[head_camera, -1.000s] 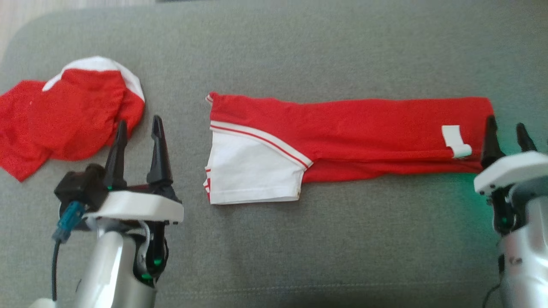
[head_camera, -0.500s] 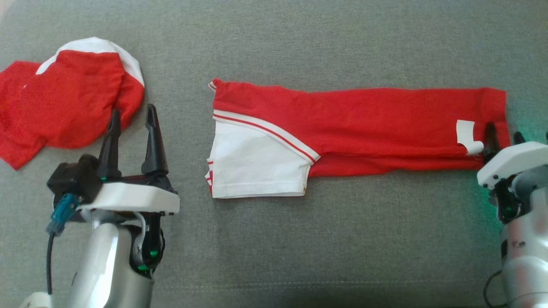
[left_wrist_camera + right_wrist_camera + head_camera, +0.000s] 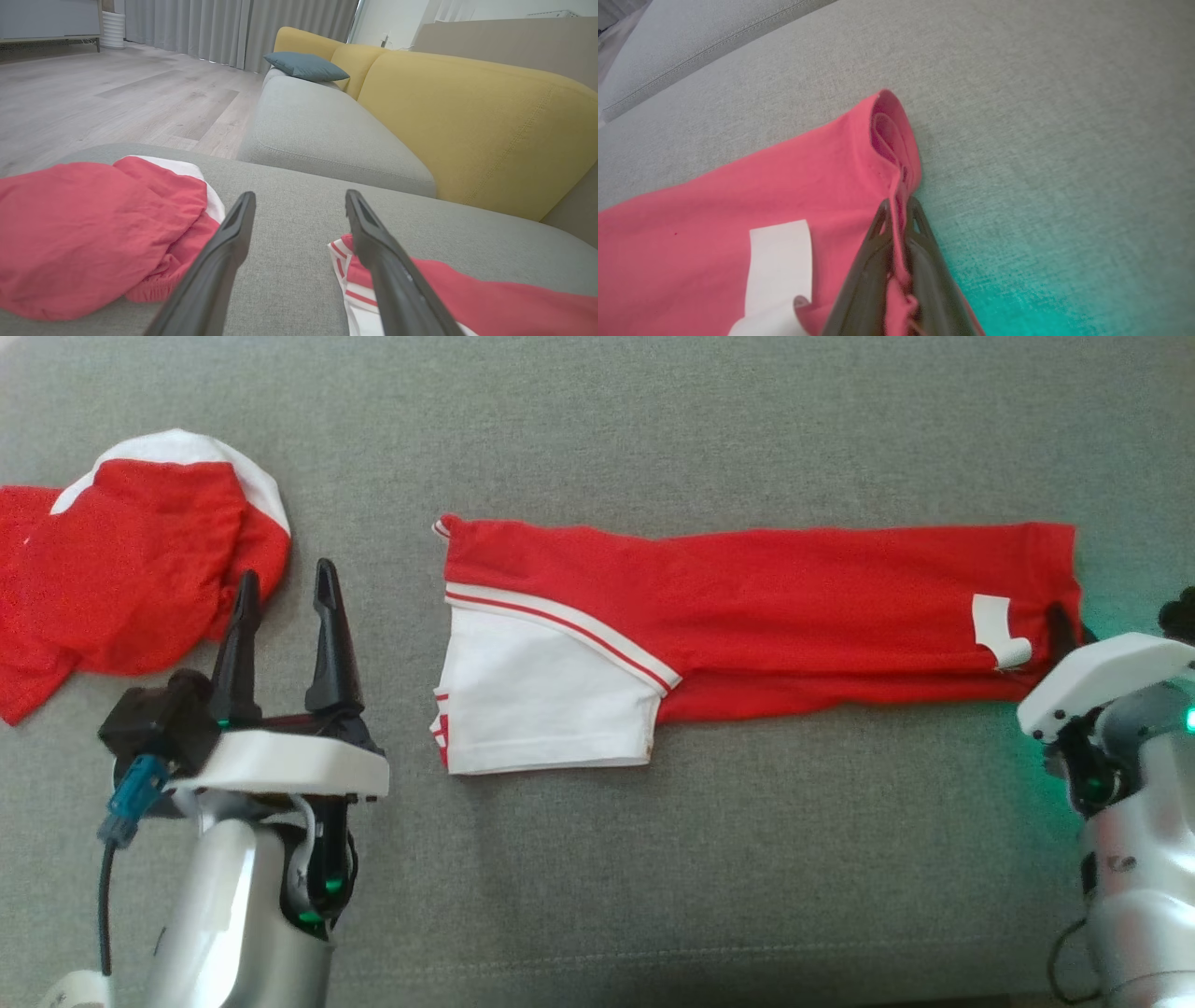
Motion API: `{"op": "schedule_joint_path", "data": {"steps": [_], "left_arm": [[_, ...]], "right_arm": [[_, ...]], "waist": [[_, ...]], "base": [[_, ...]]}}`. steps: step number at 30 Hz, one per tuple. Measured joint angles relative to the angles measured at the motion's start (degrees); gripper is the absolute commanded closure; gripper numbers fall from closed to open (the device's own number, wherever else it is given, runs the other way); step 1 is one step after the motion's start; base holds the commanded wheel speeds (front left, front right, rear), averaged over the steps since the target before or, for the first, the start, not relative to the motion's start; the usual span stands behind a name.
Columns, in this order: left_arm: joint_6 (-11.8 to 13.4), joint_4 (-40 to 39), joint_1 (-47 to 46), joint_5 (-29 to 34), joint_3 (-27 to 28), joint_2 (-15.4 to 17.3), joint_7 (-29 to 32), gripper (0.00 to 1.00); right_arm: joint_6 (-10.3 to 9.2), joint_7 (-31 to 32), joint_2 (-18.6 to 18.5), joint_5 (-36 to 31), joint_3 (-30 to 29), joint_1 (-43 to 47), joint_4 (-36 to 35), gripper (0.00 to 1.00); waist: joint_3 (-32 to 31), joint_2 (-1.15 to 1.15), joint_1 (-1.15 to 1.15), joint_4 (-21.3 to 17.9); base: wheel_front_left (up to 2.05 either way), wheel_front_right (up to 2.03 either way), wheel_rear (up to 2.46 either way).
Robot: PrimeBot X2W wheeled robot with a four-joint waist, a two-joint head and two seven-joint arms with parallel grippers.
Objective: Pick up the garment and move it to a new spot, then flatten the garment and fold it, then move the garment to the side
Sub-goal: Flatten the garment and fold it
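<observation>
the right gripper, spread beside the cloth a second ago, has clenched on the hem at the 3 o'clock end of the garment, a long folded strip across the sofa cushion. the left gripper waits released and empty at 8 o'clock. a fold toward 9 o'clock looks likely next.

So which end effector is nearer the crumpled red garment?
Left. The left end effector sits open beside the crumpled red garment; the right end effector is far across, clamped on the folded garment.
</observation>
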Motion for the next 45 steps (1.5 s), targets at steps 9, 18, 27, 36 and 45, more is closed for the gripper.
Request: {"op": "schedule_joint_path", "data": {"steps": [9, 18, 27, 36, 45], "left_arm": [[0.0, 0.0, 0.0, 0.2, 0.2, 0.0, 0.0, 0.00], [0.0, 0.1, 0.0, 0.1, 0.1, 0.0, 0.0, 0.00], [0.2, 0.5, 0.9, -0.4, 0.1, -0.1, 0.0, 0.00], [1.1, 0.8, 4.1, -2.1, 0.1, -0.1, 0.0, 0.00], [1.4, 0.7, 5.1, -2.6, 0.0, -0.1, 0.0, 0.00]], "right_arm": [[0.00, -3.0, -5.3, -12.1, -9.5, 1.1, 0.8, 1.00], [0.00, -4.0, 0.5, -25.0, -19.9, -0.5, -1.9, 1.00], [0.00, -2.7, 4.3, -20.2, -11.9, -0.7, -5.3, 1.00], [0.00, 2.3, 5.1, -9.9, 1.3, 0.2, -14.1, 1.00], [0.00, 5.1, 5.1, 6.8, 15.6, 4.9, -20.4, 1.00]], "waist": [[-0.5, 0.00, 0.00, -0.1], [-1.5, 0.00, 0.00, 0.0], [-5.5, 0.00, 0.00, -0.3], [-9.9, 0.00, 0.00, -0.5], [-11.5, 0.00, 0.00, 1.2]], "base": [[0.00, 0.00, 0.00], [0.00, 0.00, 0.00], [0.00, 0.00, 0.00], [0.00, 0.00, 0.00], [0.00, 0.00, 0.00]]}}
